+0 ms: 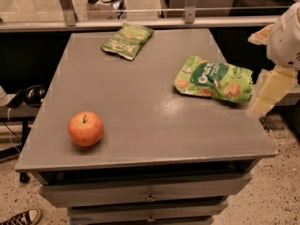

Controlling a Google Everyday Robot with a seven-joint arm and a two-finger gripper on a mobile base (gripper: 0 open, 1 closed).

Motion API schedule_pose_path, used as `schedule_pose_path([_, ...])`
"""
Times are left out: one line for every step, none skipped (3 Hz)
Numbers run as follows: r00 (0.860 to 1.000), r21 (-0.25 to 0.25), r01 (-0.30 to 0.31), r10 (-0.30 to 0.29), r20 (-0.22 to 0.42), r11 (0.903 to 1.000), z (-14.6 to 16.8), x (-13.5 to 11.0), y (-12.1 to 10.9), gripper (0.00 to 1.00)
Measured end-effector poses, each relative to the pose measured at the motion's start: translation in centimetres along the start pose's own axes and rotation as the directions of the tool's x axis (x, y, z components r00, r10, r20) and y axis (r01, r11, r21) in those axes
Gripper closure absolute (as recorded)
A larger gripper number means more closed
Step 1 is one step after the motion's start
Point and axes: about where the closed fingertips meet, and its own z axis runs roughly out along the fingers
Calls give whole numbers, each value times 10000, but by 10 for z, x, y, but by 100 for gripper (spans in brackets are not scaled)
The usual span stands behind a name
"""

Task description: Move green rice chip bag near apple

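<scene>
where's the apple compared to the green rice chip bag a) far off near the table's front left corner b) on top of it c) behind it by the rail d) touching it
a: the apple sits by the front left corner of the table, the green rice chip bag lies at its right side, the pincer hangs off the right edge beside the bag.

A grey desk (pixel 154 125) fills the middle of the view, with two drawers (pixel 150 197) under its top. Near its far edge lies a small dark green chip bag (pixel 127 40), flat. Behind the desk runs a metal rail (pixel 140 23). At the left there are black headphones (pixel 30 95), and a sneaker (pixel 21 217) stands on the speckled floor (pixel 276 196). The tool (pixel 269 90) is just beside the desk's right edge.
</scene>
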Motion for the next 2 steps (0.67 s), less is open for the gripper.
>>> schedule_pose_path([9987, 642, 293, -319, 399, 9975, 29, 4, -29, 0])
schedule_pose_path([9964, 1037, 263, -344, 769, 9943, 57, 1, -55, 0])
